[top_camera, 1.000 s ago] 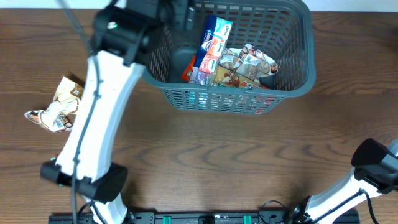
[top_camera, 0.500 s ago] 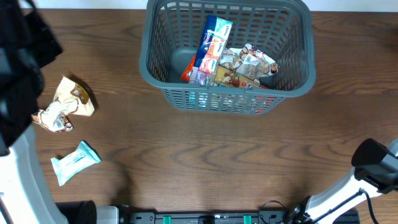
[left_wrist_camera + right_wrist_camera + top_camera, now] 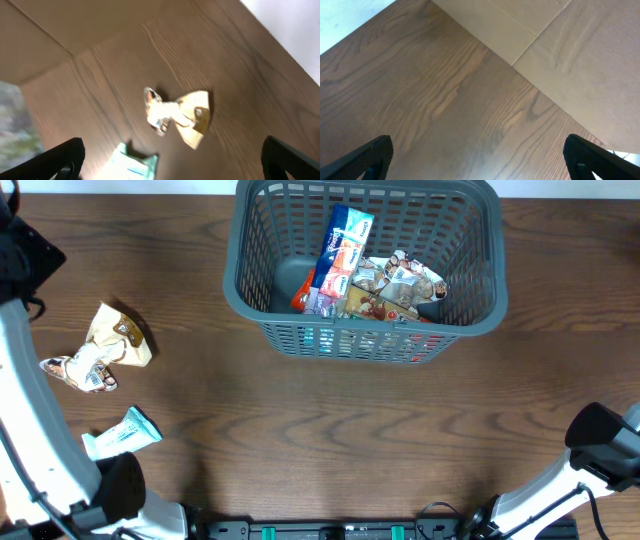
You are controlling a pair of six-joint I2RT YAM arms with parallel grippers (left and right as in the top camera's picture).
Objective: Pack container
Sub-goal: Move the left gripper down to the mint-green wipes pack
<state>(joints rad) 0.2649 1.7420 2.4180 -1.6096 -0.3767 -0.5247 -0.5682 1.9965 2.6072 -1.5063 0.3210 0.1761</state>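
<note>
The container (image 3: 300,320), a grey-blue slotted basket, stands at the top middle of the table. Inside it lie a blue and red packet (image 3: 340,255) and brown and white packets (image 3: 395,285). A crumpled beige packet (image 3: 105,345) and a teal packet (image 3: 122,438) lie on the table at the left. In the left wrist view my left gripper (image 3: 170,170) hangs open and empty above the teal packet (image 3: 135,165), with the beige packet (image 3: 177,116) just beyond. Over bare wood, my right gripper (image 3: 480,165) is open and empty.
The left arm's white link (image 3: 35,420) runs along the table's left edge, with its dark wrist end (image 3: 18,250) at the top left corner. The right arm (image 3: 600,450) rests at the bottom right. Brown wood lies between the basket and the front edge.
The left arm has swung from over the basket's left end to the far left of the table, uncovering the teal packet. Its jaws have widened. The right arm has not moved.
</note>
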